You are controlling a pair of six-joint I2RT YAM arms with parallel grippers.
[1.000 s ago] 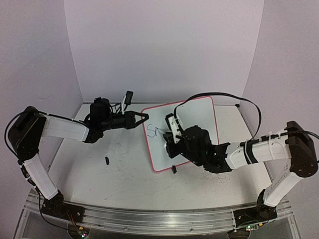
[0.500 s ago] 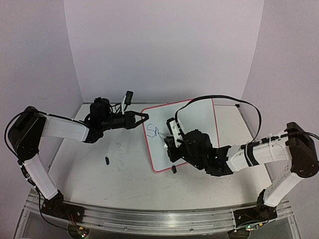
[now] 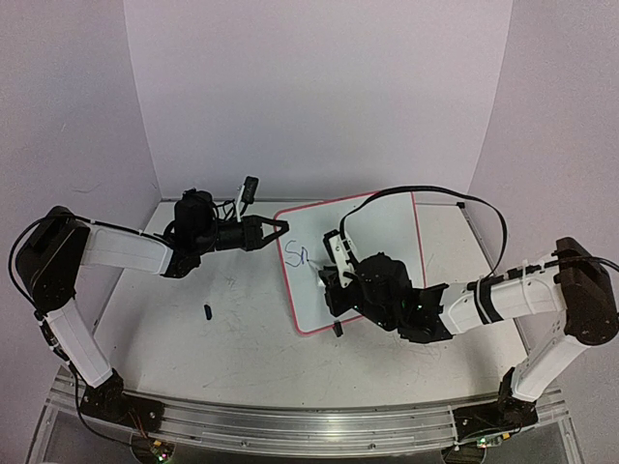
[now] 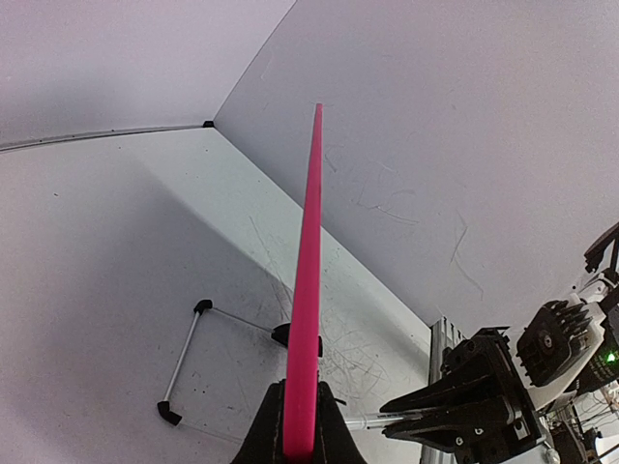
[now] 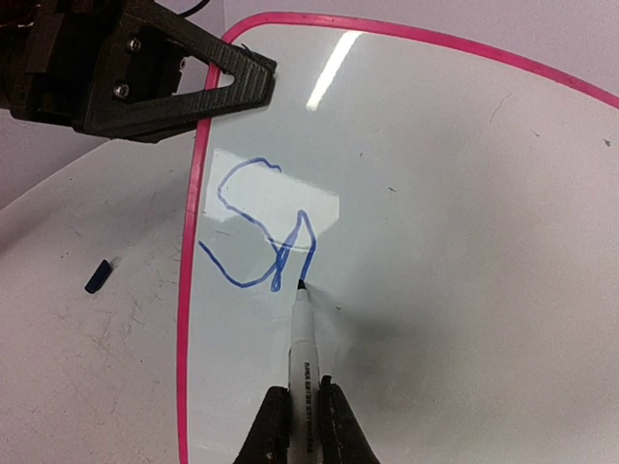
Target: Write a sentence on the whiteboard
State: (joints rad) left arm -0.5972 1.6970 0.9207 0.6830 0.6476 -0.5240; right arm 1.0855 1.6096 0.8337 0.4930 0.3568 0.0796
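Note:
The whiteboard (image 3: 383, 228), white with a pink-red rim, lies tilted on the table right of centre. My left gripper (image 3: 283, 228) is shut on its upper-left rim, which shows edge-on as a pink strip (image 4: 309, 271) between the left gripper's (image 4: 298, 440) jaws. My right gripper (image 5: 302, 418) is shut on a white marker (image 5: 302, 338), whose tip touches the board. The sentence (image 5: 259, 232) is only a blue "S" and the first strokes of a following letter, near the board's left edge (image 3: 298, 256).
A small dark marker cap (image 3: 207, 311) lies on the scuffed tabletop left of the board. A black clip foot (image 3: 338, 329) sits at the board's near edge. An aluminium rail (image 3: 290, 422) runs along the table's near side, and walls close in the back and sides.
My right wrist has shifted slightly toward the near right with the marker on the board. The left arm and the board have stayed put.

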